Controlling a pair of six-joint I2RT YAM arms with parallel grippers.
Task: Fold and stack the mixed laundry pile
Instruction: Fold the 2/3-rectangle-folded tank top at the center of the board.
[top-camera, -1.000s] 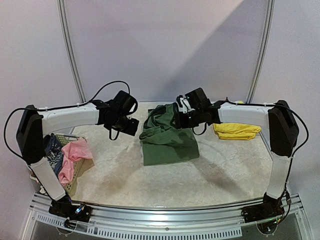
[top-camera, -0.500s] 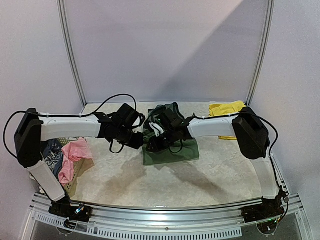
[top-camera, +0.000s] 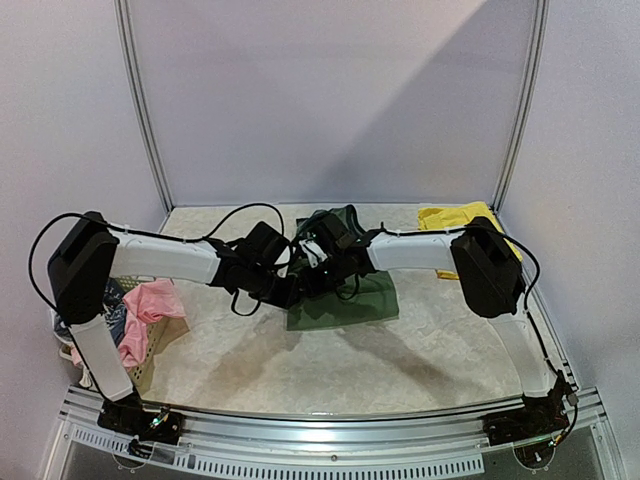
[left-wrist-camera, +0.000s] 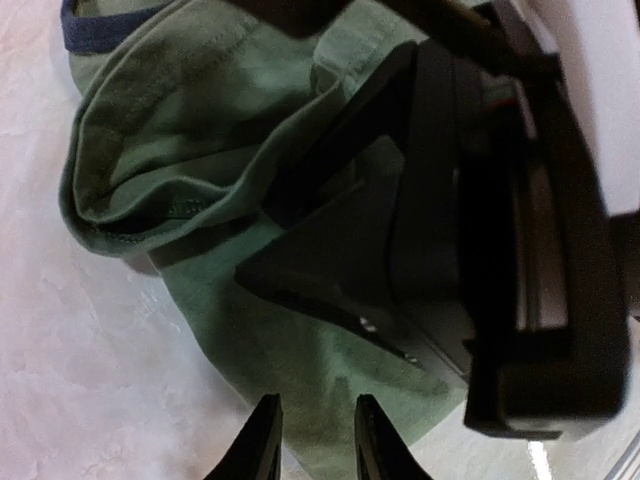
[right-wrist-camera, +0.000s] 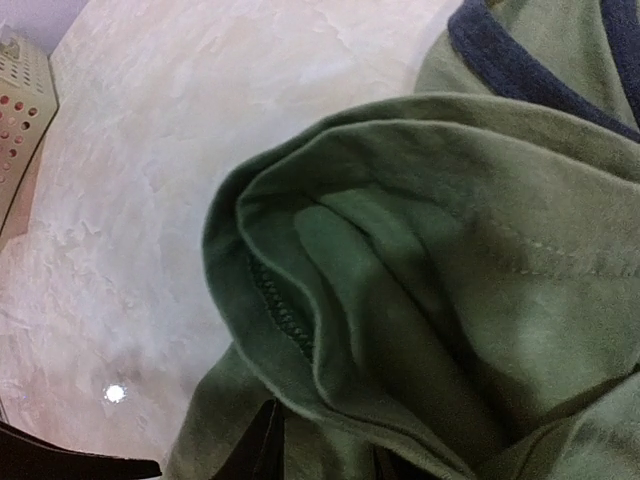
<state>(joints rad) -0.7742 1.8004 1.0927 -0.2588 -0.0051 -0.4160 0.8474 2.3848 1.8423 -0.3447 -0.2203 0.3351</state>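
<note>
Bunching olive-green top (right-wrist-camera: 450, 260) — navy-edged, creased

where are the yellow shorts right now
In the top view, the yellow shorts lie at the table's far right corner, partly hidden behind the right arm.

Counted: one olive-green top (top-camera: 345, 300); one yellow shorts (top-camera: 455, 218) to its right; one basket (top-camera: 150, 358), one pink piece (top-camera: 150, 303), one blue-grey piece (top-camera: 110, 312) to its left.
</note>
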